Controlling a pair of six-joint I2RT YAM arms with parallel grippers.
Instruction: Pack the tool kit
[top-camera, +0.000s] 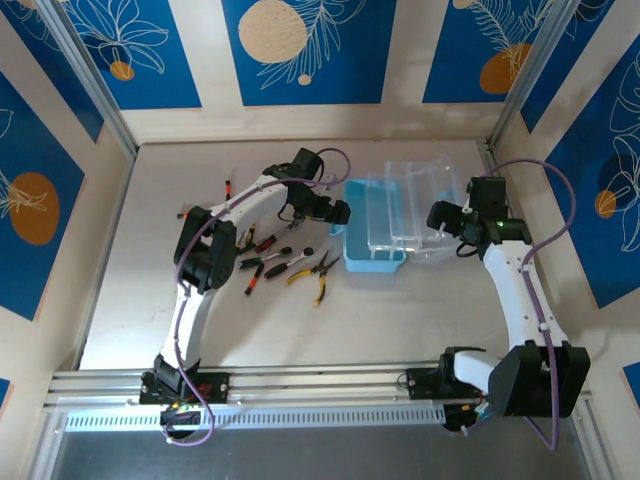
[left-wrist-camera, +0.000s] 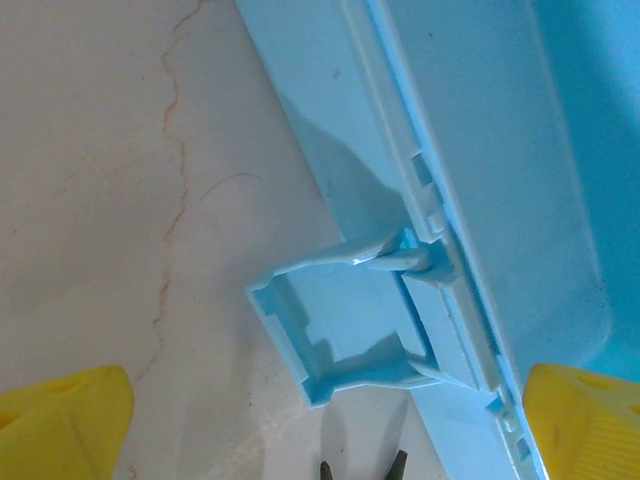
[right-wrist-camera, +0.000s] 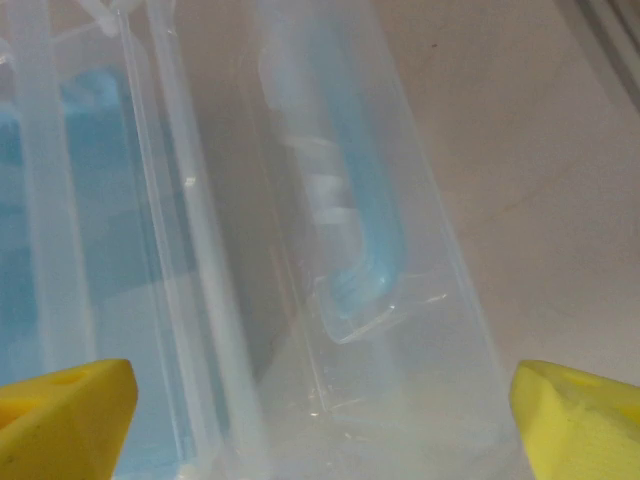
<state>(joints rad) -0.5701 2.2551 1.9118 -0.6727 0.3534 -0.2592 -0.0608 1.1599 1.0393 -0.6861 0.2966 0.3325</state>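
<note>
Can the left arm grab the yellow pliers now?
Probably yes. The pliers lie uncovered on the table, close to the open left gripper, with nothing between them.

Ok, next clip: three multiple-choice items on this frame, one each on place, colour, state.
1. Where are the loose tools relative to the case? A inside it; B on the table left of it; C on the table right of it.
2. The case's base is: A light blue; B red; C black.
3. The left hand is: A open; B shut on a tool; C shut on the case.
B, they lie outside it, leftward; A, plain from above; A, its yellow fingertips stand wide apart.
</note>
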